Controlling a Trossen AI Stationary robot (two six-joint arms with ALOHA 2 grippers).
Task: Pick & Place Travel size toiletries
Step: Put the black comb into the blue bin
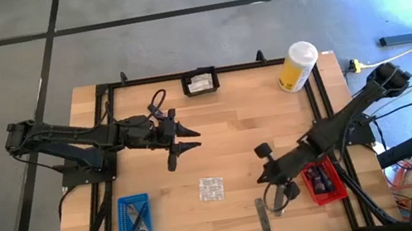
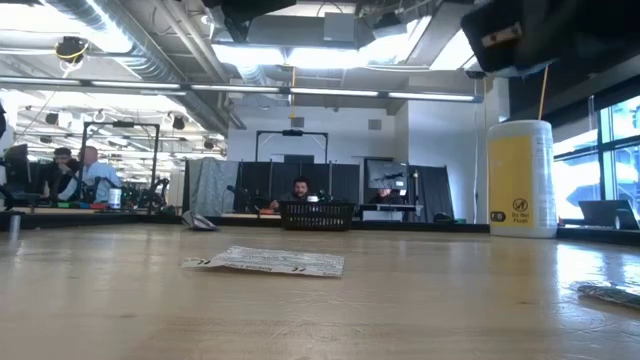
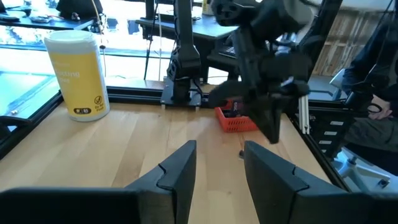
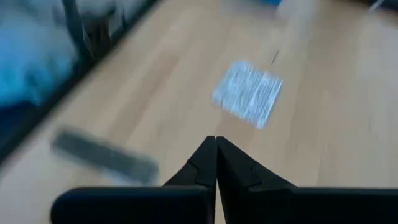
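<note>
A square silvery foil sachet [image 1: 211,188] [image 4: 247,93] [image 2: 265,262] lies flat on the wooden table near its front edge. A slim grey stick [image 1: 263,217] [image 4: 106,155] lies to the sachet's right, closer to the front edge. My right gripper [image 1: 264,180] [image 4: 216,146] hovers between the two, slanting down toward the sachet, shut with nothing between its fingers. My left gripper [image 1: 184,136] [image 3: 217,168] hangs open above the table's left middle, holding nothing. Short dark tubes lie in the red tray [image 1: 323,180] [image 3: 236,118]; small items lie in the blue tray [image 1: 134,218].
A tall yellow container [image 1: 298,66] [image 3: 73,74] [image 2: 520,180] with a white cap stands at the far right. A black holder [image 1: 201,83] sits at the far edge. Bare wood lies between the two grippers. People sit at desks in the room behind.
</note>
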